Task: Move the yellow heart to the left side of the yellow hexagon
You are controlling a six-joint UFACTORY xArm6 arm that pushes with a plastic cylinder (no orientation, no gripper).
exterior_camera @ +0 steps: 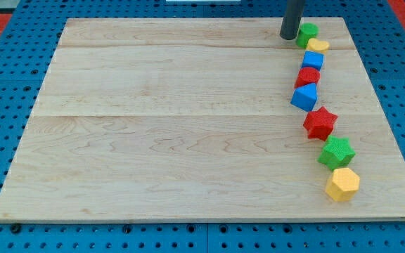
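My tip (290,37) is sitting at the view's top right, just left of the green block (307,31); no claw fitted, nothing held. Yellow heart (318,46) is lying just below green, yellow hexagon (342,184) well apart at bottom right.

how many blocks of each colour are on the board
green: 2, a small block at the view's top by my tip, and a star
yellow: 2, heart and hexagon
blue: 2, and
red: 2, and a star
total: 8
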